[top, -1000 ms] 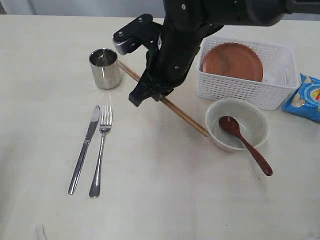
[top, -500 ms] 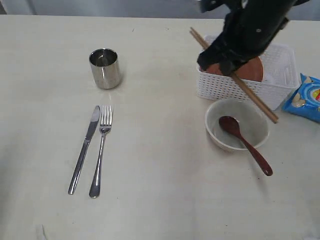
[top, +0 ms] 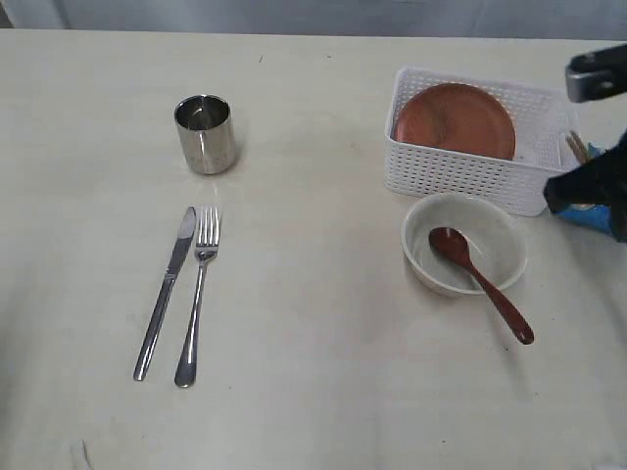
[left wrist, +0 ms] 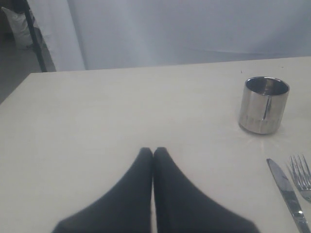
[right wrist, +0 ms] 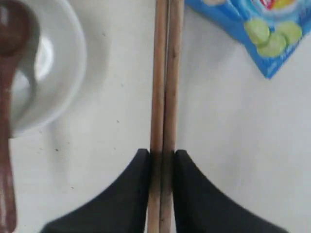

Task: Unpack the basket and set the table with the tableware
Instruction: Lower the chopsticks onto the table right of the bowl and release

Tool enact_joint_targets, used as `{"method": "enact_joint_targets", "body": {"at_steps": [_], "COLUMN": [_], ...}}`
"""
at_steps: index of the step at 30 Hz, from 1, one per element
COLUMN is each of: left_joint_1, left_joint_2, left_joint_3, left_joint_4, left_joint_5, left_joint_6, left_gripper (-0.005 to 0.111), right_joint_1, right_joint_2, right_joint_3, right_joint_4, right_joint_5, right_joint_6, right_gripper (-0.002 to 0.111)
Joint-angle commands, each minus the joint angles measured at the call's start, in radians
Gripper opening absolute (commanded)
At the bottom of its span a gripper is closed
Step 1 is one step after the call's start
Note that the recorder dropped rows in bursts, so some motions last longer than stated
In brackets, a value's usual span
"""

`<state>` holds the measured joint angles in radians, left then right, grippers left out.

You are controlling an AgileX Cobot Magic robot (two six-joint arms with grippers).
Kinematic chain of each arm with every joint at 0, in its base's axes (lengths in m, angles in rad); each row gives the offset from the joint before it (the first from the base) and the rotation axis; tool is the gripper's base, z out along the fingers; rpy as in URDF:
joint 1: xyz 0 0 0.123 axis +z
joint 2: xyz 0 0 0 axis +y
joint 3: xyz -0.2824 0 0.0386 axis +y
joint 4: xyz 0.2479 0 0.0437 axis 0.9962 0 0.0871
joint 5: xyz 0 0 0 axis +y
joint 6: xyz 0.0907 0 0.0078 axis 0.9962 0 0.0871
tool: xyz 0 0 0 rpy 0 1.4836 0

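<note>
**Laid out.** The cup stands upright on the bench, left of centre. The knife and fork lie side by side below it, close together and roughly parallel. The bowl sits on the bench just in front of the basket. The spoon has its head inside the bowl, with its handle over the rim and the tip in the air above the bench.

**In hand.** The right gripper is clamped on the chopsticks, held as a pair. They are over the bench between the bowl and the chip bag, at the right edge of the exterior view. Whether they touch the bench cannot be told.

**Outstanding.** The plate is not yet unpacked and leans inside the basket. The chopsticks are not yet set down.

**Left gripper**. It is closed and empty, above bare bench near the cup.

**Assessment.** Most of the task is done, with two items left to place.
</note>
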<state>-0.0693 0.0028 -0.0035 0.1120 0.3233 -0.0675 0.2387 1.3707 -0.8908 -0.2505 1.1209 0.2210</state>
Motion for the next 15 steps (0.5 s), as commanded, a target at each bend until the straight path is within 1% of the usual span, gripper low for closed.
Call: {"method": "enact_joint_targets", "body": {"at_steps": [1,3,6,10,15], "left_joint_1": [0.002,0.002,0.002,0.002,0.002], "left_joint_2": [-0.003,-0.003,-0.003,-0.003,-0.003], "left_joint_3": [0.003,0.003,0.003,0.003,0.003], "left_joint_4": [-0.011,-0.011,-0.011,-0.011,-0.011], "left_joint_5": [-0.001,-0.001,-0.001,-0.001,-0.001], "left_joint_6": [0.0,0.0,0.0,0.0,0.0], "left_gripper": [0.0,0.0,0.0,0.0,0.0], "right_joint_1": [-0.122,-0.17,-0.205,-0.208,-0.208], "right_joint_2": [-0.008,-0.002,0.025,0.085,0.21], "right_joint_3": [0.093,0.123,0.13,0.131,0.131], "right_joint_4": [0.033,0.097,0.186,0.257,0.288], "right_joint_5": [-0.081,-0.167,-0.2,-0.211,-0.318], "right_joint_6": [0.021,0.002,-0.047,-0.091,-0.087], "right_gripper": [-0.001,-0.001,-0.001,-0.001,-0.001]}}
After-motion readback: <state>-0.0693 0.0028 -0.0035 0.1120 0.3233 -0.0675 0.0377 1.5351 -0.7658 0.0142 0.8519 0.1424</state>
